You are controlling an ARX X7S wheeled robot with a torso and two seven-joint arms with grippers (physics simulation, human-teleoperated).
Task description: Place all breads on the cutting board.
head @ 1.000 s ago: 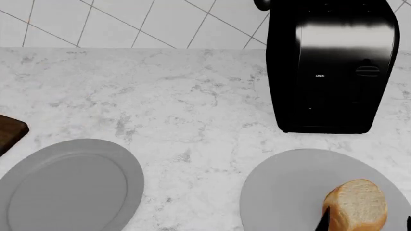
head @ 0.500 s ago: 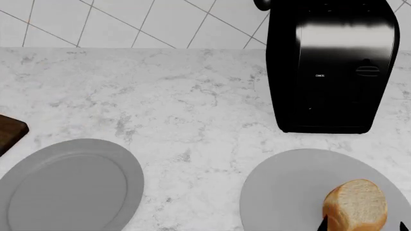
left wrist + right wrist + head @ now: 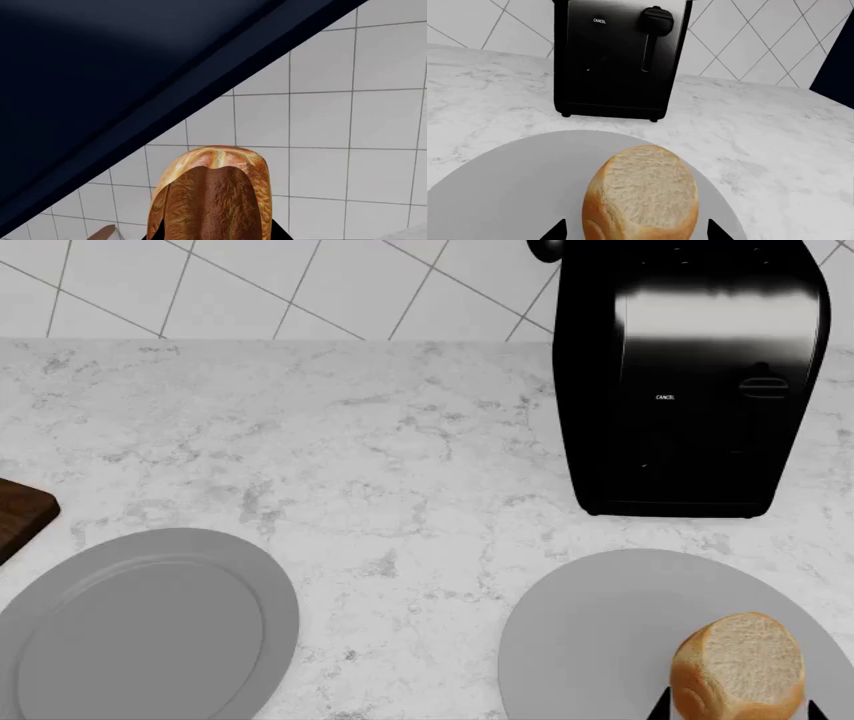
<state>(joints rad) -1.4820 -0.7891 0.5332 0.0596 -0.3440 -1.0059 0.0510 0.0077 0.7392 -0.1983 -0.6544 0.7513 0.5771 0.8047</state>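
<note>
the cutting board (image 3: 19, 515) shows only one rounded corner at the head view's left edge; its remainder is out of frame. the left plate (image 3: 140, 625) and right plate (image 3: 601, 640) are both cut off by the lower edge. the right gripper (image 3: 635, 231) shows only two dark fingertips flanking the loaf chunk (image 3: 642, 197); contact cannot be judged. the left gripper (image 3: 215, 236) is almost wholly hidden behind the crusty roll (image 3: 212, 192), itself cut off below.
</note>
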